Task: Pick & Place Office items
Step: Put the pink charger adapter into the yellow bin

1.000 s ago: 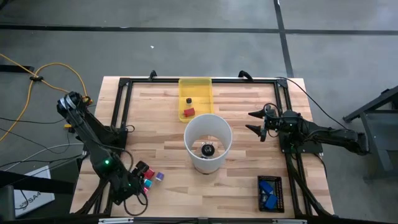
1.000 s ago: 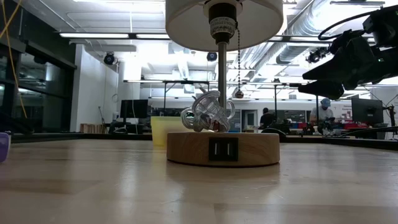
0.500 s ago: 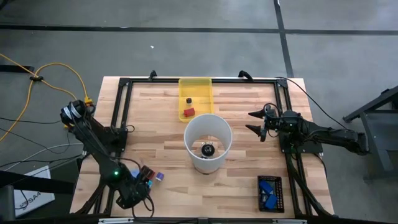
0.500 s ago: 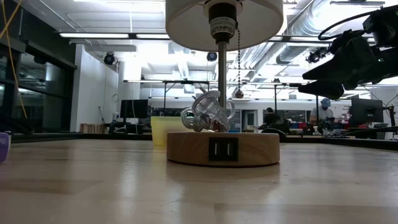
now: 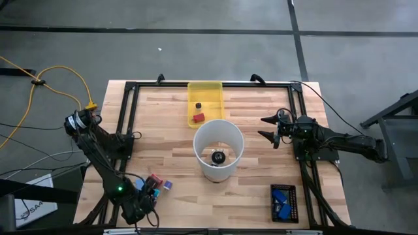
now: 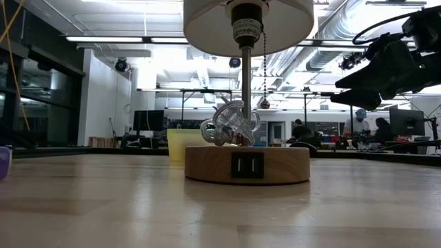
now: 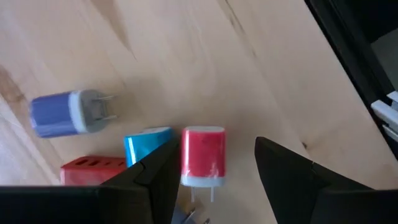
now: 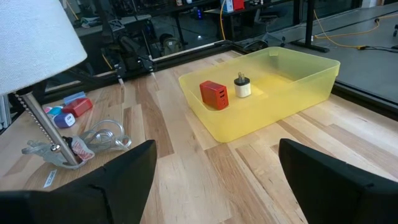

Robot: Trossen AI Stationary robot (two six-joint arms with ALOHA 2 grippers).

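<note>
The left tool [image 7: 214, 158] hangs spread around a red charger [image 7: 203, 155] on the table [image 5: 176, 137] by its near-left edge; closing may nudge the blue one [image 7: 147, 144], seemingly touching it. The right tool [image 8: 214, 168] waits, spread.

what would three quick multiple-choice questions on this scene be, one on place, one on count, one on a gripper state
1. Where is the yellow tray?
A. far edge, behind the lamp
B. front left corner
C. under the right arm

2. How many items lie in the tray?
A. none
B. two
C. five

3. How is the right gripper?
A. shut on a charger
B. open, holding nothing
C. shut, empty

Answers:
1 A: the high view shows it at the far edge.
2 B: the right wrist view shows a red charger and a small white plug.
3 B: its fingers stand wide apart over bare wood.
</note>
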